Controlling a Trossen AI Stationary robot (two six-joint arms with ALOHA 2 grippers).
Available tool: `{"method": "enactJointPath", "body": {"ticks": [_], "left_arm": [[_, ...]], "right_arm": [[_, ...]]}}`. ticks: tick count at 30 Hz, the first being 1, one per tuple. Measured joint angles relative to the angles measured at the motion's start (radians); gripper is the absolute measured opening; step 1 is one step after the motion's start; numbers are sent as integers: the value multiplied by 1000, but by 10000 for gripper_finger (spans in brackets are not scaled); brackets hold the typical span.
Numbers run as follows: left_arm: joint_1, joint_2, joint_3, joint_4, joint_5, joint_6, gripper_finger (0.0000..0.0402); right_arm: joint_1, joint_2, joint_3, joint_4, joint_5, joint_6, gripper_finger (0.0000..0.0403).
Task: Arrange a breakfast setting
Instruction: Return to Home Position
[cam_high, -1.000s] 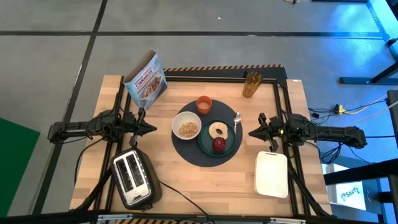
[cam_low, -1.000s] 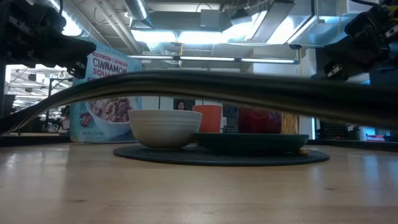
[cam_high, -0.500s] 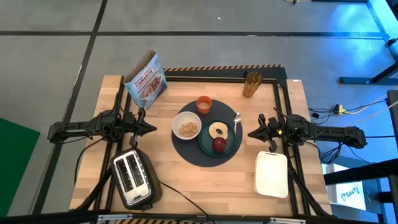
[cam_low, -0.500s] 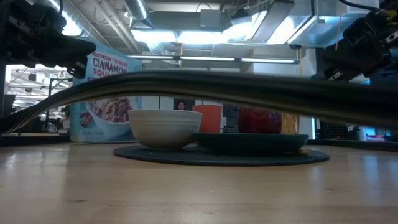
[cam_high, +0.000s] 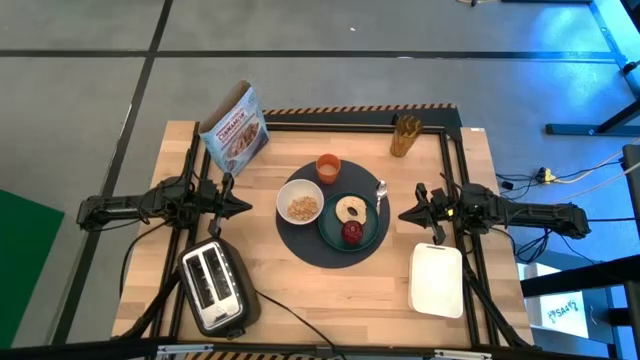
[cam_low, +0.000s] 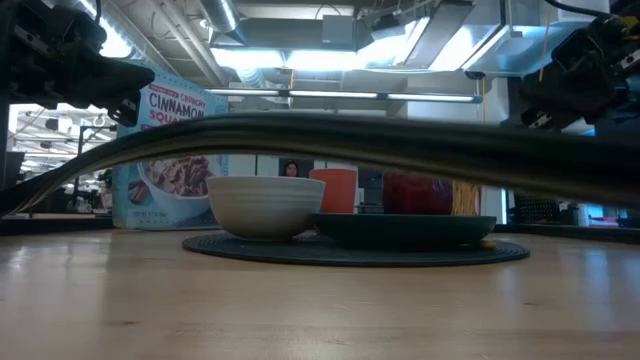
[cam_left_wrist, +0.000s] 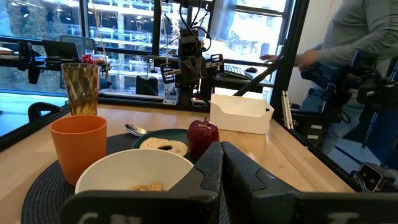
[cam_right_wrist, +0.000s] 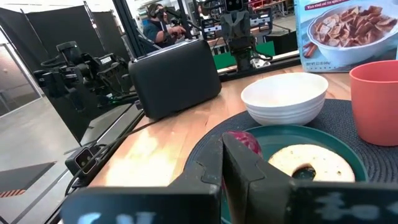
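A dark round mat (cam_high: 330, 230) lies mid-table. On it stand a teal plate (cam_high: 368, 238) with pale ring-shaped bread (cam_high: 351, 209) and a red fruit (cam_high: 352, 232), a small white bowl (cam_high: 300, 201) holding cereal (cam_high: 301, 208), and a small orange cup (cam_high: 328, 167). A metal spoon (cam_high: 381, 191) lies at the mat's right edge. My left gripper (cam_high: 246, 207) is shut and empty, left of the mat. My right gripper (cam_high: 404, 213) is shut and empty, right of the plate.
A cereal box (cam_high: 234, 130) stands at the far left, a silver-black toaster (cam_high: 215, 288) at the near left, a white rectangular tray (cam_high: 437, 280) at the near right, and a gold ribbed glass (cam_high: 404, 136) at the far right. A person (cam_left_wrist: 348, 37) stands beyond the table.
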Motion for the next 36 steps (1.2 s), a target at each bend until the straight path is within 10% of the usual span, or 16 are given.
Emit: {"method": "enactJointPath", "body": {"ticks": [36], "left_arm": [[0, 0, 0, -1, -21, 0, 0]], "right_arm": [[-14, -27, 0, -39, 22, 0, 0]]}}
